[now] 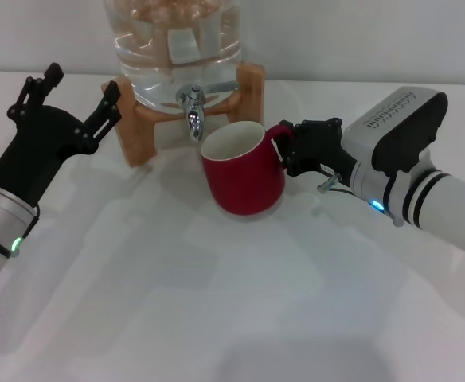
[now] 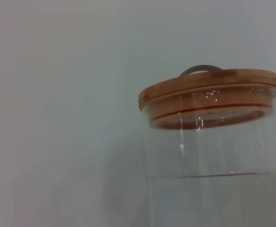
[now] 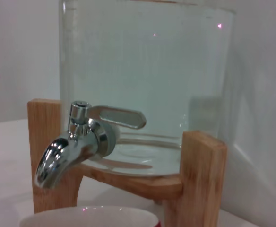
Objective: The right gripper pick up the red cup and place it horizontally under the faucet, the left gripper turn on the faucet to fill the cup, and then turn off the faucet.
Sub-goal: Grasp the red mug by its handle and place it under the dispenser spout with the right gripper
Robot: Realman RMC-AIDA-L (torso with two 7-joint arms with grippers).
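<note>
Right gripper [image 1: 290, 149] pinches red cup [image 1: 243, 171] by its handle, slightly tilted under faucet [image 1: 193, 109]. Left gripper [image 1: 81, 97] spread, beside wooden stand [image 1: 137, 135].

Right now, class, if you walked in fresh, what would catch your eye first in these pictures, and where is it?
The red cup stands out, held slightly tilted above the white table just below the chrome faucet, with the right gripper closed on its handle. Behind it, the clear water jar rests in a wooden stand. The left gripper hovers open beside that stand.

White table [image 1: 216, 318] meets a plain, seemingly pale grey wall [image 1: 360, 32] behind
</note>
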